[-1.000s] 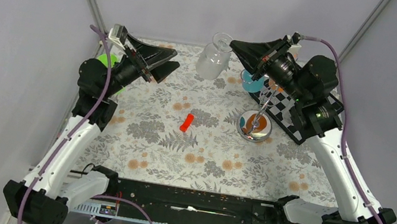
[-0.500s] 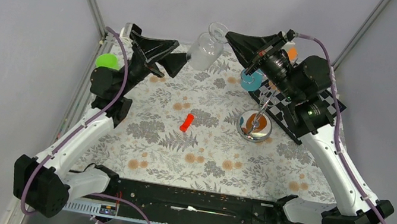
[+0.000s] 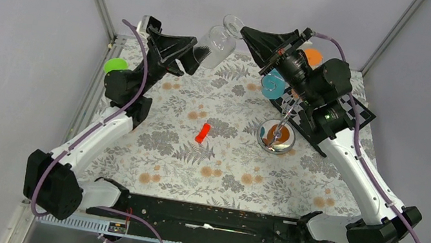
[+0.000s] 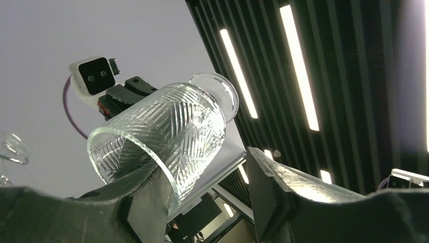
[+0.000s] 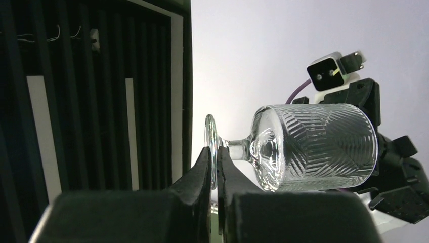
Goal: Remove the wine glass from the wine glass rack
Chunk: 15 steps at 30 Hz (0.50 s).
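Observation:
The wine glass (image 3: 215, 44) is a clear cut-pattern glass held on its side in the air at the back, well left of the wine glass rack (image 3: 276, 137). My right gripper (image 3: 244, 32) is shut on the rim of its foot; in the right wrist view the round foot sits edge-on between the fingers of this gripper (image 5: 214, 152), and the wine glass (image 5: 313, 147) points its bowl away. My left gripper (image 3: 194, 58) is at the bowl's mouth. In its wrist view the gripper (image 4: 202, 167) is open: the wine glass (image 4: 167, 131) rim curls round one finger, the other stands apart.
The rack's shiny disc base stands on the flowered cloth, a teal disc (image 3: 273, 85) near its top. A chequered board (image 3: 316, 123) lies behind it, beside an orange thing (image 3: 312, 57). A red piece (image 3: 202, 133) lies mid-table and a green ball (image 3: 116, 66) at the left edge.
My right arm carried the glass up and left, tilting it over. My left arm swung back and right to the bowl's mouth, and its jaws narrowed.

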Tool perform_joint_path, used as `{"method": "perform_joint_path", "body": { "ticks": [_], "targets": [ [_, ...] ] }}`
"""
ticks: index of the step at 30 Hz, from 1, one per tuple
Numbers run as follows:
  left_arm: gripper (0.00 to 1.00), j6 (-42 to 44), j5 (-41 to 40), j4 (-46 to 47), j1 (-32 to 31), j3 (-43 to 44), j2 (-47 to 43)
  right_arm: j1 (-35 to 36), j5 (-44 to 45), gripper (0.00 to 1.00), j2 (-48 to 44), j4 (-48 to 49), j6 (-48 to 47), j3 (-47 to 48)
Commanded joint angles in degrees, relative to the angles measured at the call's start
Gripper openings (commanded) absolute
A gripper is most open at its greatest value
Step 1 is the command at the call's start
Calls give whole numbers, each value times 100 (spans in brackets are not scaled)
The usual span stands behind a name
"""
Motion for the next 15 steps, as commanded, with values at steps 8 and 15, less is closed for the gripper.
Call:
{"method": "perform_joint_path", "body": {
  "ticks": [8,15],
  "targets": [
    [34,-355,-223,1647,-96,688,294,119,5,0,-3,785,311,241],
    [3,-612,-547,2136,-101,806,489,150,-105,0,136,1052,401,313]
  ]
}}
